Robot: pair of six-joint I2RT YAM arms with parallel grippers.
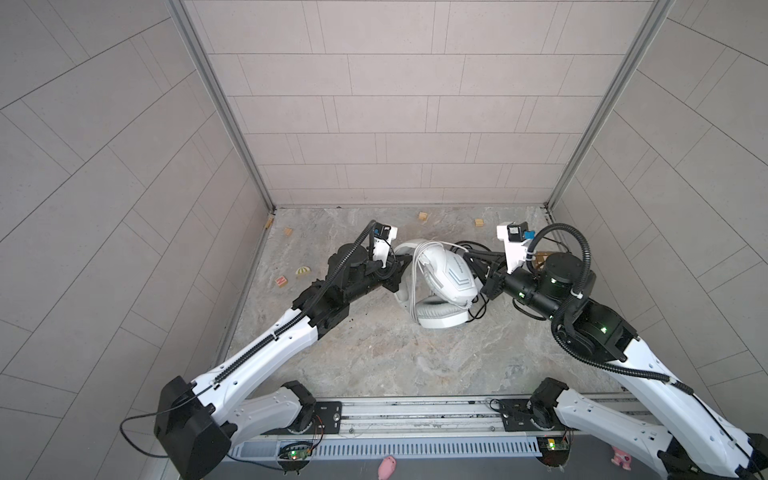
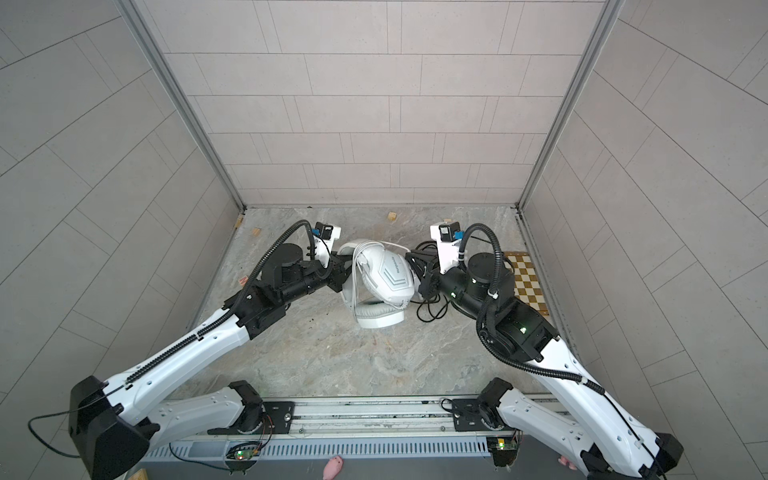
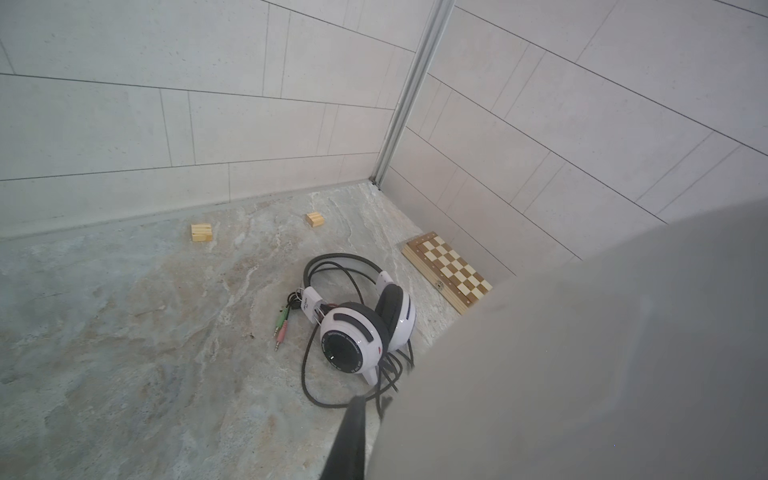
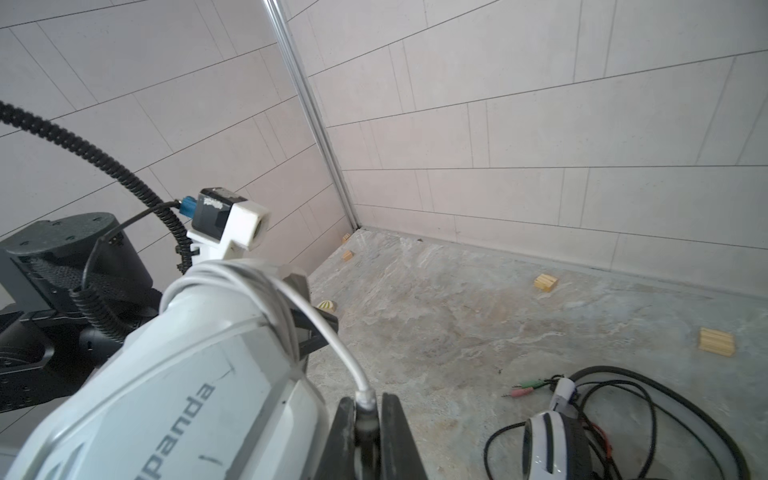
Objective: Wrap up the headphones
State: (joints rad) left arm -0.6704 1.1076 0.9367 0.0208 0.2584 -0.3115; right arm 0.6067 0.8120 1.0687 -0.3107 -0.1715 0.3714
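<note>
The white headset (image 1: 446, 276) is held in the air above the middle of the table (image 1: 395, 365), between the 2 claws. One ear cup hangs clear of the table and the other cup tilts up above it. The grey cable (image 1: 414, 286) is wound in several turns around the headset near the raised cup.

The left claw (image 1: 398, 272) comes in from the left and its jaws are closed tight on the white headset, beside the wound turns. In the right wrist view its black fingertips (image 4: 318, 328) sit right against the cup's edge. In the left wrist view the headset is only a large grey blur close to the lens.

The right claw (image 4: 368, 407) comes in from the right. Its 2 jaws are pinched nearly together on the end of the grey cable, which runs from the turns down into the gap between them.

The black-and-white headset (image 3: 361, 336) lies on the table behind the right claw, near the chessboard (image 3: 449, 270) by the right wall. Its black cable (image 3: 307, 374) is spread in loose loops around it, and its pink and green plugs (image 3: 280, 328) lie on the table just beside it. Neither claw touches this headset.

2 wooden blocks (image 3: 201, 232) (image 3: 315, 219) lie near the back wall.
</note>
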